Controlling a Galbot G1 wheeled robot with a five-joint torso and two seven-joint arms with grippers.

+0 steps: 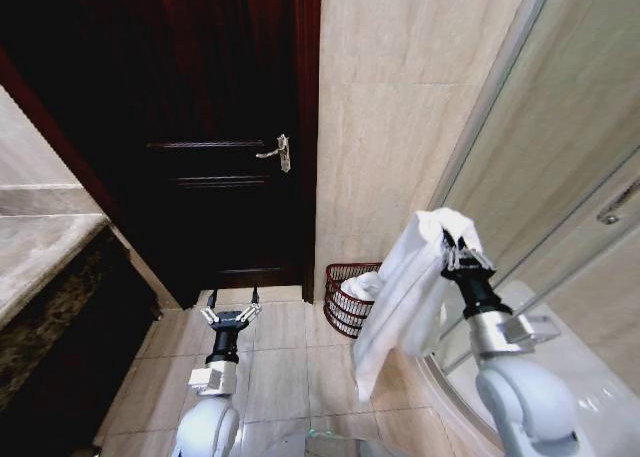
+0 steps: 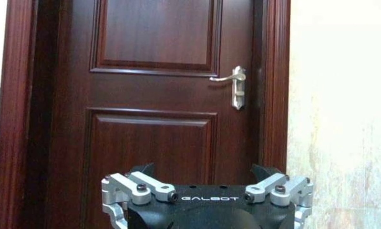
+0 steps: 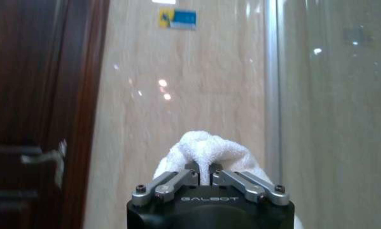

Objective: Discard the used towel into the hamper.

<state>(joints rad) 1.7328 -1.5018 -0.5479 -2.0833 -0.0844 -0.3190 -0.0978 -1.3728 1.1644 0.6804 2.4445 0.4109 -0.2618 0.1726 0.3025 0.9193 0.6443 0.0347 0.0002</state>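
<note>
Towel (image 1: 405, 287) clamped in right gripper (image 1: 452, 249), hanging just above and beside hamper (image 1: 345, 302) on the floor by the wall — lifted, not yet dropped in. Left gripper (image 1: 232, 312) idle, fingers apart, facing door (image 2: 158, 95).

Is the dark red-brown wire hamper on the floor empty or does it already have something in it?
Not empty: white cloth lies inside the hamper, against its rim.
</note>
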